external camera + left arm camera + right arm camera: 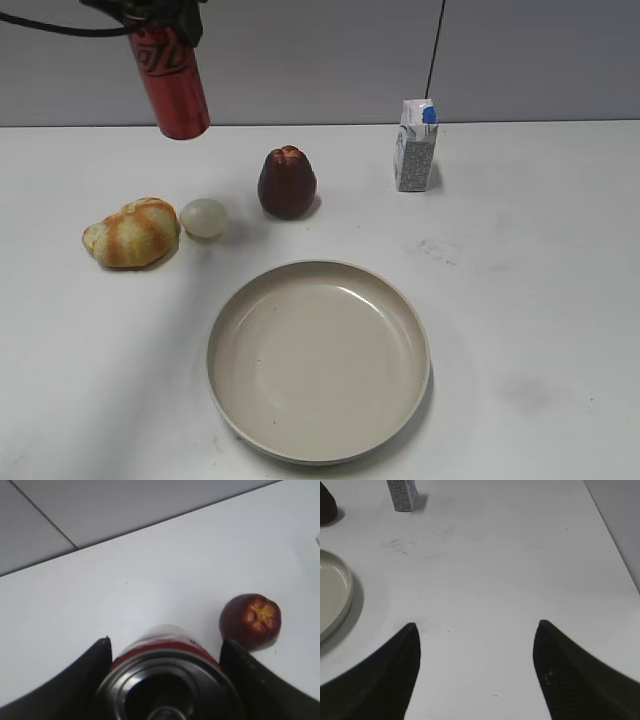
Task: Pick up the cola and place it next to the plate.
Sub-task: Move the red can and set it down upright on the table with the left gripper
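Note:
The cola [172, 82] is a slim red can with black script, held in the air at the top left of the exterior view, slightly tilted. My left gripper [150, 15] is shut on its top end. The left wrist view shows the can's silver top [167, 685] between my left gripper's [165, 647] two black fingers. The plate [232, 318] is a wide beige dish on the table, front centre; its rim also shows at the left edge of the right wrist view [346, 600]. My right gripper [476, 630] is open and empty over bare table, right of the plate.
A dark red fruit [287, 183] stands behind the plate, and shows in the left wrist view [250, 621] right of the can. A croissant [130, 233] and a pale ball [204, 218] lie at the left. A small milk carton [415, 146] stands at the back right.

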Controlling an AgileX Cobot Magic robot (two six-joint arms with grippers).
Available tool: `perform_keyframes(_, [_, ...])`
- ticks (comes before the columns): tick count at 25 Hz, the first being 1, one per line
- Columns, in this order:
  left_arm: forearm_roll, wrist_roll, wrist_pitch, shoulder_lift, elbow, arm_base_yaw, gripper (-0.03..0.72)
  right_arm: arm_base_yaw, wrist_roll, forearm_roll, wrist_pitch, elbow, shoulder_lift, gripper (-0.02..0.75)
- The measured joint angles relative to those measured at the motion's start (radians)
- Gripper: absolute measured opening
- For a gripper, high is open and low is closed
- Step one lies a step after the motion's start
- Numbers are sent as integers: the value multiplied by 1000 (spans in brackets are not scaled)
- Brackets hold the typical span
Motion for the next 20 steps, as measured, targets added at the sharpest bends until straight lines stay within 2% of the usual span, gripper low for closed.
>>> perform_keyframes(5, [-39,0,100,-63,0,-46,496,0,0,0,0,0,0,535])
perform_keyframes(14, [-68,0,113,-55,0,-245,496,0,0,0,0,0,0,535])
perform_keyframes(20, [-62,0,57,36,0,-277,496,0,0,0,0,0,0,535])
